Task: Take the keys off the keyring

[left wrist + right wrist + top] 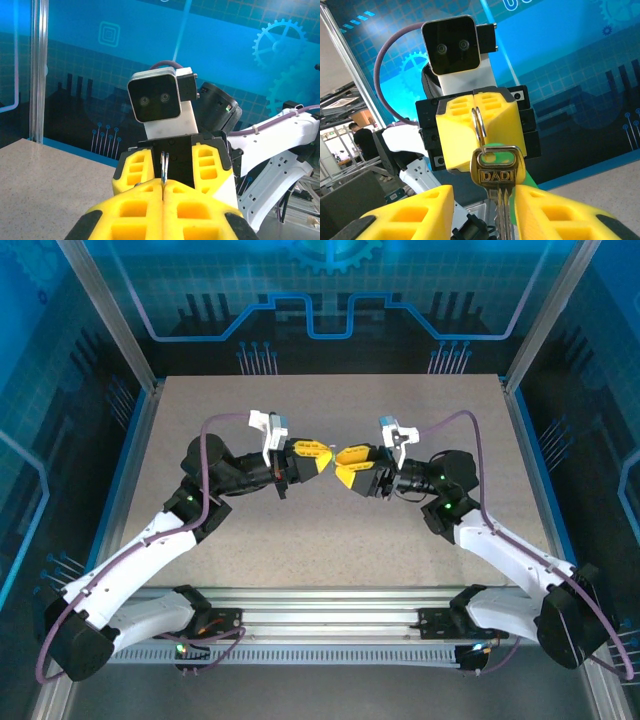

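In the right wrist view, a thin silvery keyring sticks out of my left gripper, which is shut on it. From the ring hangs a metal key stamped DADI, with a green-headed key close behind it. Both blades drop between the fingers of my right gripper, which is open; its right finger lies close to the green key. In the left wrist view, my left gripper pinches the ring edge-on. In the top view, the two grippers meet tip to tip above the table.
The speckled table lies below both raised arms. Aluminium posts and blue panels wall in the sides and back. The arm bases sit on a rail at the near edge.
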Robot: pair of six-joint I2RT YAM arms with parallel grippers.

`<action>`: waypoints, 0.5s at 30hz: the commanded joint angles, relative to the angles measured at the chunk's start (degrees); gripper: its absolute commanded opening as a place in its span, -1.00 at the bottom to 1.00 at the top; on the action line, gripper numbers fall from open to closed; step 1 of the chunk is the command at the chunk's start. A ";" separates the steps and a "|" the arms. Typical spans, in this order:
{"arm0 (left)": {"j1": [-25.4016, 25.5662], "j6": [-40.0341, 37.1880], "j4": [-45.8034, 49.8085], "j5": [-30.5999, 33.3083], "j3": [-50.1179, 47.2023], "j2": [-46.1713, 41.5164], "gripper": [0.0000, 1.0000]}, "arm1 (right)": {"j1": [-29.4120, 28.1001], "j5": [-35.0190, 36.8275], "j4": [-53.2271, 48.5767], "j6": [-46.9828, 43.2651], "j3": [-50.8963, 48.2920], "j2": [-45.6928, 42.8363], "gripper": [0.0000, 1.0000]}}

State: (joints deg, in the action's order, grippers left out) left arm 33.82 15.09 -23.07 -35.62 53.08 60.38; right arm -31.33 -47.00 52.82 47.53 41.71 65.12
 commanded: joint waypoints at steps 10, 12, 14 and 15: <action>0.47 1.41 -2.77 -1.74 -1.05 0.10 -1.00 | -1.22 0.17 3.52 0.31 2.50 1.82 -0.41; 0.44 1.42 -2.68 -1.83 -0.96 0.13 -1.00 | -1.27 0.29 4.53 1.10 2.54 2.02 -0.46; 0.45 1.30 -2.47 -1.74 -0.96 0.08 -1.00 | -1.23 0.06 5.09 1.45 2.75 2.11 -0.52; 0.46 1.17 -2.38 -1.74 -1.05 -0.05 -1.00 | -1.26 0.05 5.13 1.52 2.76 2.17 -0.55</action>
State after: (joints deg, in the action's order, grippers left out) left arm 33.82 15.97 -23.49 -35.83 52.95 60.71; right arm -31.62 -46.96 54.30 48.25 42.50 67.00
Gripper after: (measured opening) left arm 0.067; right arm 0.241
